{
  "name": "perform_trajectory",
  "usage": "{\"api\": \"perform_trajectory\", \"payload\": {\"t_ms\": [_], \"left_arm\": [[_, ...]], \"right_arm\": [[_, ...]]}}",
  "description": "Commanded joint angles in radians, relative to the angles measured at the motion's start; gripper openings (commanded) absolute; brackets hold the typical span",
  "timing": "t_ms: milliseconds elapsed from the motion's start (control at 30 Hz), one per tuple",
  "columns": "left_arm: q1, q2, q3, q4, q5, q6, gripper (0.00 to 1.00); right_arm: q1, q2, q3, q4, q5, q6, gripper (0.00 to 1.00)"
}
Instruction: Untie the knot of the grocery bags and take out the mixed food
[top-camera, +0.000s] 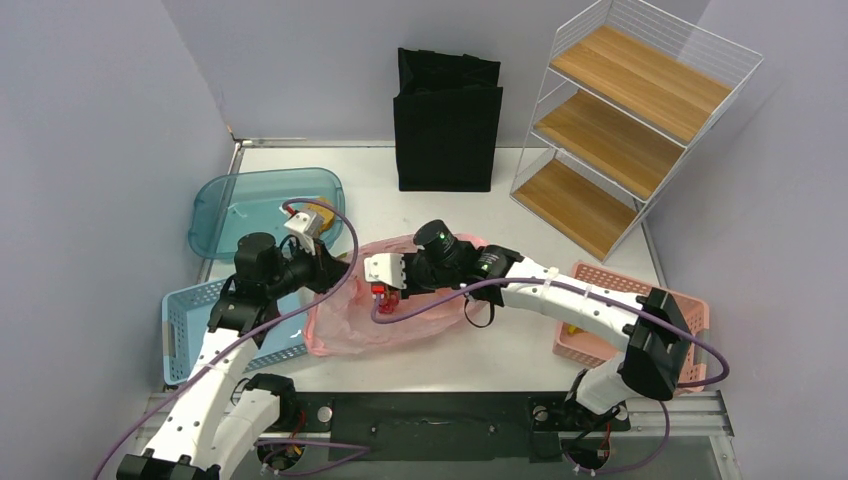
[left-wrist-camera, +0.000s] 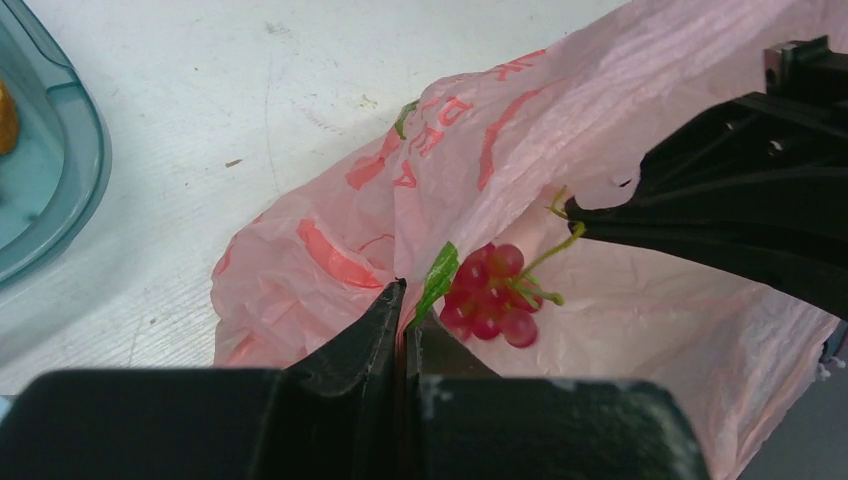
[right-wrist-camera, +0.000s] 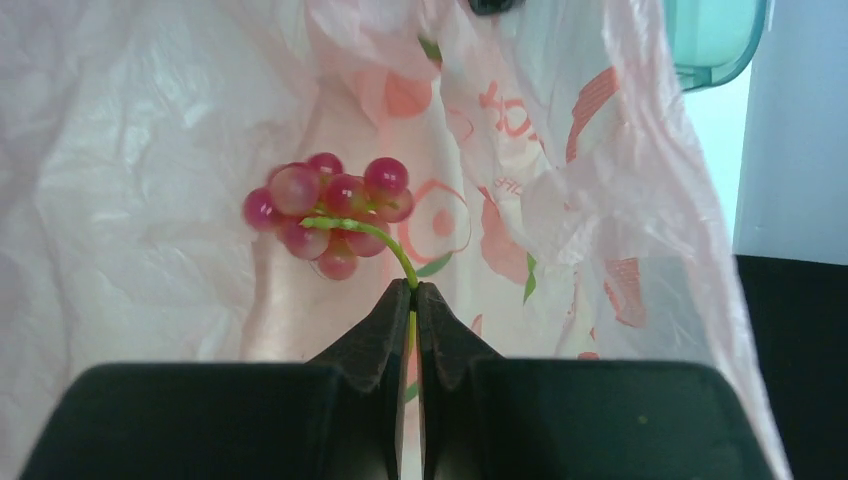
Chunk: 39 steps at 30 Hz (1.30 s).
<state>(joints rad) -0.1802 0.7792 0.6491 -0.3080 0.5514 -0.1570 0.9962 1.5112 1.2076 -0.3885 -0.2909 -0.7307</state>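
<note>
One: Both of your hands are at the pink grocery bag (top-camera: 350, 335). It lies crumpled on the white surface (top-camera: 370, 170), just in front of the arms, with its mouth gaping.

Two: Your left hand (left-wrist-camera: 403, 300) is at the bag's left edge. Its fingers are pressed fully together with a thin sliver of pink film pinched between them. The plastic rises from the surface up to that grip.

One: Your right hand (right-wrist-camera: 412, 295) reaches into the bag's mouth, and its fingers are closed tight too. They nip the thin green stem (right-wrist-camera: 375, 235) of a red fruit cluster (right-wrist-camera: 325, 210), a bunch of glossy round berries.

Two: The cluster sits just beyond your right fingertips, inside the bag, with pink film printed in orange all around it. You cannot tell from these views whether the berries rest on the plastic or hang clear of it. Seen from the left wrist, the bunch lies between your two hands, close to both.

One: A teal tray (top-camera: 230, 200) sits at the far left, behind your left hand. A blue basket (top-camera: 185, 320) is at the near left beside the left arm. A pink basket (top-camera: 572, 345) is at the near right, partly under the right arm.

Two: A black tote (top-camera: 447, 120) stands upright at the back of the surface. A wire rack (top-camera: 640, 90) with three wooden shelves is at the back right.
</note>
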Motion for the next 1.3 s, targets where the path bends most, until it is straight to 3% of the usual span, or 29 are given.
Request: {"api": "perform_trajectory", "payload": {"t_ms": [0,567,1067,1267], "left_arm": [[0.011,0.015,0.008,0.1,-0.031,-0.072,0.0],[0.032,0.036,-0.004,0.093,-0.078,-0.069,0.0],[0.038,0.057,0.001,0.097,-0.092,-0.047,0.0],[0.04,0.074,-0.002,0.098,-0.093,-0.036,0.0]], "right_arm": [[0.005,-0.062,0.054,0.056,-0.078,0.087,0.0],[-0.009,-0.198,0.185,0.14,-0.088,0.296,0.0],[-0.167,-0.327,0.344,0.209,0.038,0.531,0.0],[-0.297,-0.402,0.357,0.229,0.135,0.568,0.0]]}}
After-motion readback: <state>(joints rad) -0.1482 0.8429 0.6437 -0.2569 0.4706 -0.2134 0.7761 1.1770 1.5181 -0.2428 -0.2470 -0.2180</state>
